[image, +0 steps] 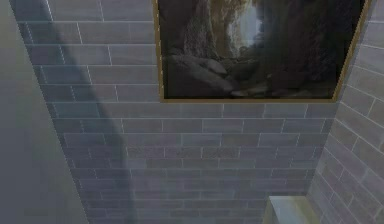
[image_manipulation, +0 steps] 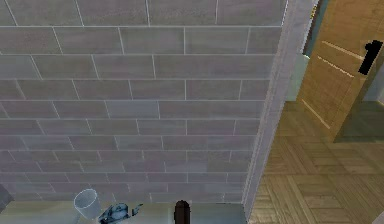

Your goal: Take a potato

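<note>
**Item 1. Pincer.** Whether it is apart, together or clamped on anything cannot be told.

**Item 2. Potato.** Its location cannot be told. Nothing listed below has the shape and colour to bear that name with confidence.

**Item 3. Small things at the arm side view's bottom edge.**
- A clear cup (image_manipulation: 88,203), tilted.
- Just beside it, a glassy item (image_manipulation: 118,212), too small to name.
- Further toward the view's right, a dark brown upright blob (image_manipulation: 181,211), rounded on top, its identity unsure.

What they stand on is cut off by the edge.

**Item 4. Grey brick wall** (image_manipulation: 130,100). It stands directly behind item 3 and ends at a corner.

**Item 5. Beyond the corner.** Wood floor (image_manipulation: 310,175) and a wooden door (image_manipulation: 340,95) with a black handle (image_manipulation: 368,58).

**Item 6. Forward view.** The same grey brick carries a dark framed painting (image: 260,45). A pale corner at the bottom is possibly a worktop (image: 295,211).

**Status.** Judged at the start, with no step visibly done. Still to do: find the potato, line up with it, reach out and lift it clear. The dark brown blob is the first candidate worth checking.
</note>
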